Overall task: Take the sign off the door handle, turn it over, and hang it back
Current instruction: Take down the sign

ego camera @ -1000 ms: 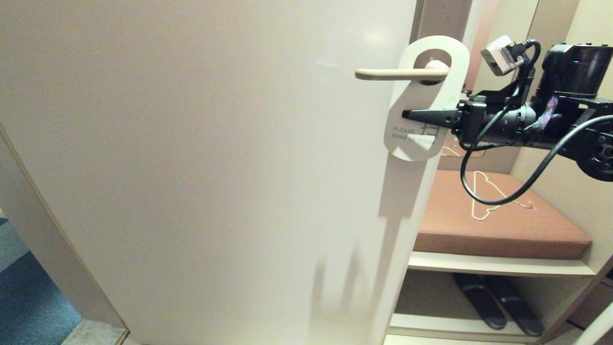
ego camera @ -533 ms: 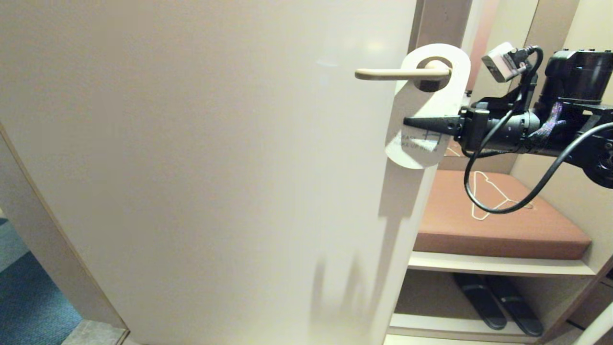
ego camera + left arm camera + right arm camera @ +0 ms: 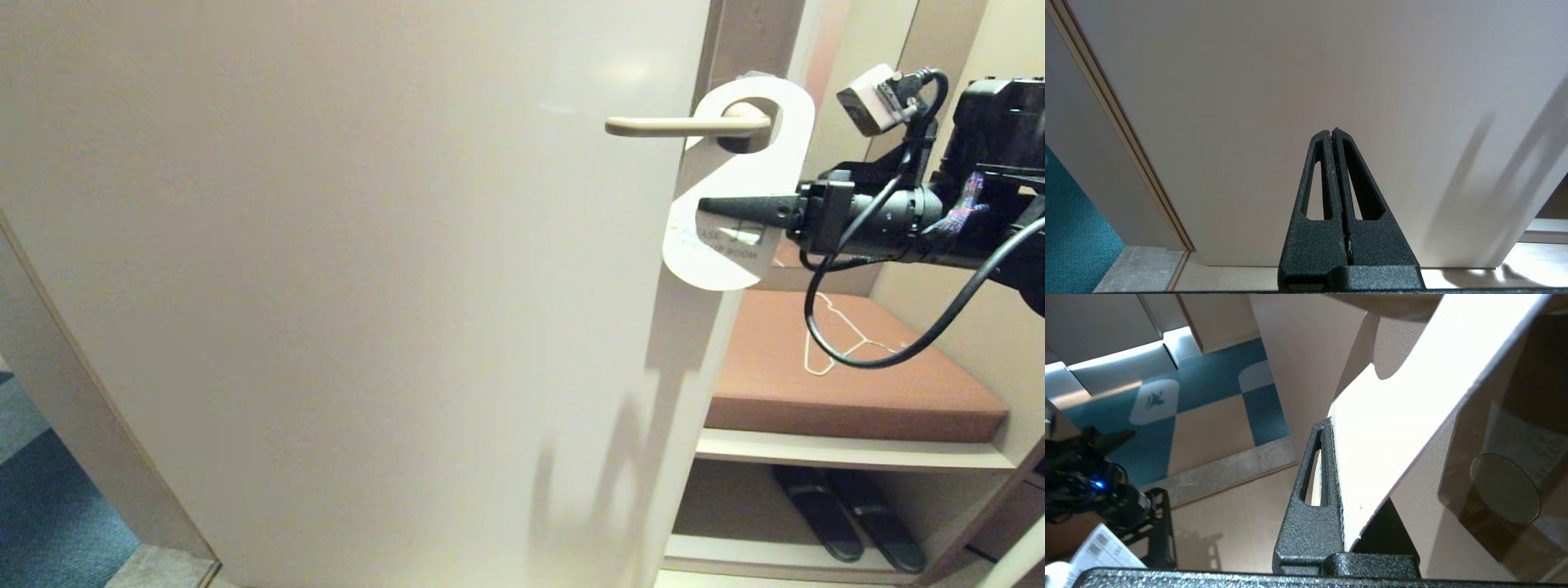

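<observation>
Door handle (image 3: 686,126) juts level from the pale door (image 3: 367,269), its pivot end threaded through the hole of the sign (image 3: 739,184), white face out and tilted. Right gripper (image 3: 709,206) pinches the card's middle, fingers closed on it. Sliding the card along the lever toward its free tip should clear it cleanly. Left gripper (image 3: 1334,132) waits low before the door, closed on nothing.
</observation>
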